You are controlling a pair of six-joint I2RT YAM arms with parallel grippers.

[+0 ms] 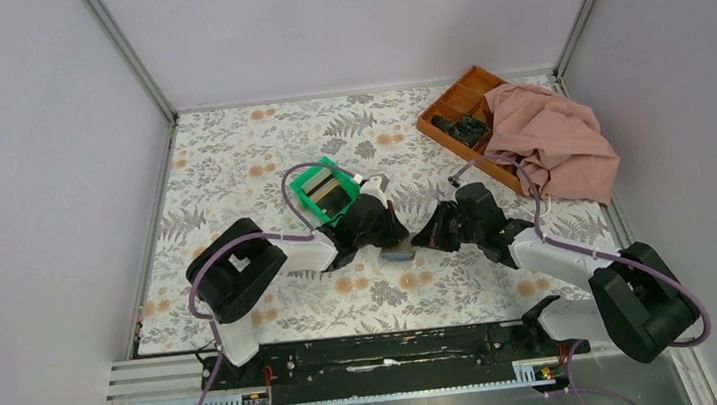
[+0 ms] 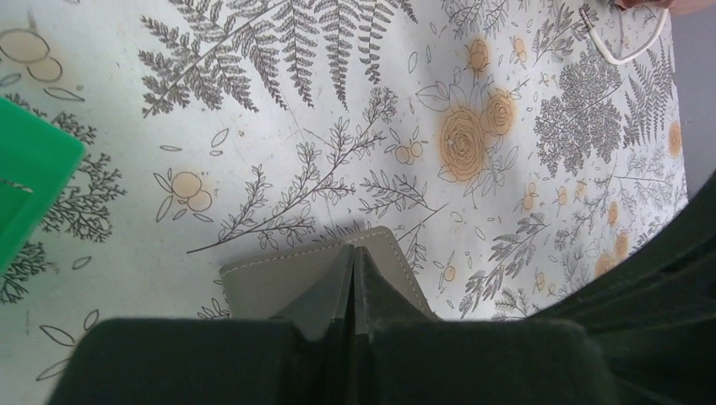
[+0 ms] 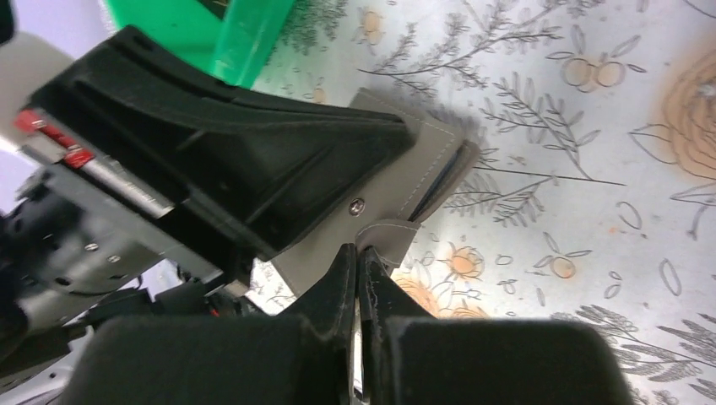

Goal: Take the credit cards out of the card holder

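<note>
The card holder point(image 1: 398, 254) lies on the flowered desk point(image 1: 229, 156), near the green bin point(image 1: 303, 190) and between the two arms. The left claw point(image 2: 353, 251) is closed, fingers pressed together, and rests flat on top of it. The right claw point(image 3: 359, 253) — tips together — pinches a curled grey flap at the holder's edge.

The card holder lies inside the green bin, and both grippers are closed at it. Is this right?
Not quite. The card holder lies on the flowered table cover, outside the green bin, as the left wrist view shows. The left gripper and the right gripper are indeed closed at it.
</note>
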